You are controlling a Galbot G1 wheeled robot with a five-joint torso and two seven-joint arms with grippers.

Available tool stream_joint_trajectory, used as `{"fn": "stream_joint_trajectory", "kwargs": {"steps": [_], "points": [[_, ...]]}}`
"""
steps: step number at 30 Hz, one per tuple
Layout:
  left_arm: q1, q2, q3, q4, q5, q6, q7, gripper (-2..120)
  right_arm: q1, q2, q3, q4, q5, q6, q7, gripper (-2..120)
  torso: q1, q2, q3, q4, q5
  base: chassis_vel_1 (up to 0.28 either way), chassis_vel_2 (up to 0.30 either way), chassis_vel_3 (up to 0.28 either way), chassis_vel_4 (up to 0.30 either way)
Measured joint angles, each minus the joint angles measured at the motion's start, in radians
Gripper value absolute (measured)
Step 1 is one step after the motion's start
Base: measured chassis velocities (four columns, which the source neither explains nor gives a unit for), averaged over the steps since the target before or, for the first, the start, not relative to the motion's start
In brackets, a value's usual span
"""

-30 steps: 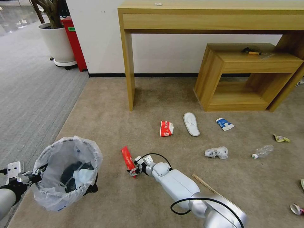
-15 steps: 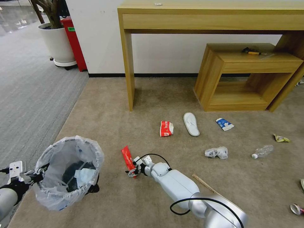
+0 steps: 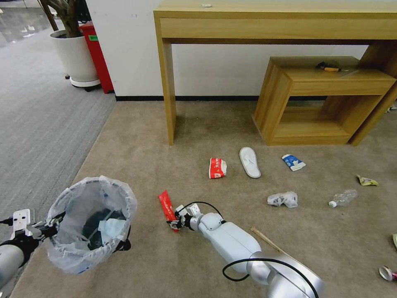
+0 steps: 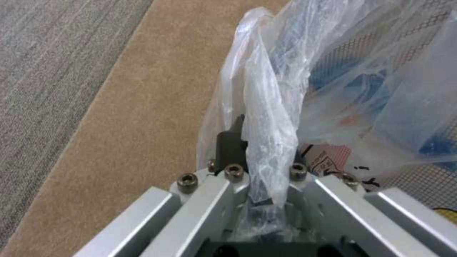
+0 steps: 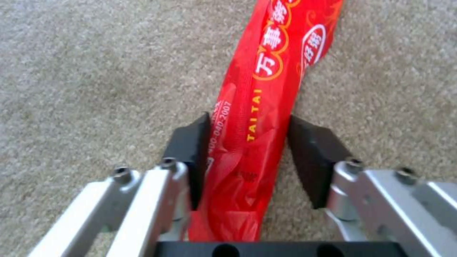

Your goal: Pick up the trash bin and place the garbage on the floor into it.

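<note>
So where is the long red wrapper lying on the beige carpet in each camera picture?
Head view: long red wrapper lies on the beige carpet, beside the right tool.
Left wrist view: not there.
Right wrist view: wrapper runs between the open black fingers.
Shared landmark: the right tool.

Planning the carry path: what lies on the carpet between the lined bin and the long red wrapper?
Only bare floor lies between the trash bin and the red wrapper, as the head view shows.
</note>
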Motion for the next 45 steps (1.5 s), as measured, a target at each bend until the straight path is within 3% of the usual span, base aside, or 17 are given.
{"fn": "stream_joint_trajectory", "kwargs": {"steps": [5,8,11,19,26,30,33,35,38,39,42,45], "points": [[0.000,0.001,0.000,-0.002,0.000,0.000,0.000,0,-0.003,0.000,0.000,0.001,-0.002,0.003,0.007,25,0.000,0.000,0.000,0.0000,0.0000,0.000,0.000,0.000,0.000],[0.000,0.001,0.000,-0.005,0.000,0.000,0.000,0,-0.003,0.000,0.001,-0.001,-0.006,0.008,0.008,7,0.000,0.000,0.000,0.0000,0.0000,0.000,0.000,0.000,0.000],[0.001,0.000,0.001,-0.007,0.001,0.000,-0.001,0,-0.003,0.000,0.002,-0.003,-0.021,0.023,0.012,0,0.000,0.000,0.000,0.0000,0.0000,0.000,0.000,0.000,0.000],[0.005,-0.002,0.002,-0.016,0.003,0.000,-0.002,0,-0.009,0.000,0.018,0.006,-0.151,0.102,0.041,0,0.000,0.000,0.000,0.0000,-0.0001,0.000,0.000,0.000,0.000],[0.011,-0.006,0.002,-0.035,0.003,0.000,-0.003,0,-0.019,0.000,0.056,0.117,-0.228,0.148,0.077,0,0.000,0.000,0.000,0.0000,-0.0001,0.000,0.000,0.000,0.000],[0.011,-0.003,0.003,-0.046,-0.006,0.000,-0.009,0,-0.027,-0.003,0.070,0.241,-0.232,0.147,0.090,0,0.000,0.000,0.000,0.0002,0.0001,0.000,0.000,0.000,0.000],[0.012,0.003,0.006,-0.050,-0.011,0.000,-0.018,0,-0.023,-0.084,0.093,0.409,-0.217,0.140,0.094,0,0.000,0.000,0.000,0.0003,-0.0002,0.000,0.000,0.000,0.000],[0.013,0.004,0.007,-0.051,-0.012,0.000,-0.019,0,-0.018,-0.108,0.096,0.449,-0.205,0.132,0.094,0,0.000,0.000,0.000,0.0000,-0.0001,0.000,0.000,0.000,0.000],[0.016,0.007,0.014,-0.051,-0.012,0.000,-0.019,0,0.011,-0.206,0.098,0.637,-0.117,0.080,0.087,0,0.000,0.000,0.000,-0.0004,0.0000,0.000,0.000,0.000,0.000],[0.016,0.007,0.014,-0.051,-0.012,0.000,-0.019,0,0.011,-0.206,0.098,0.637,-0.117,0.080,0.087,0,0.000,0.000,0.000,-0.0004,0.0000,0.000,0.000,0.000,0.000],[0.016,0.013,0.028,-0.048,-0.012,0.000,-0.022,0,0.062,-0.292,0.078,0.815,0.005,0.035,0.054,0,0.000,0.000,0.000,0.0000,-0.0001,0.000,0.000,0.000,0.000],[0.013,0.026,0.040,-0.048,-0.015,0.000,-0.027,0,0.113,-0.343,0.035,0.899,0.083,0.016,0.024,0,0.000,0.000,0.000,0.0001,0.0002,0.000,0.000,0.000,0.000]]}}
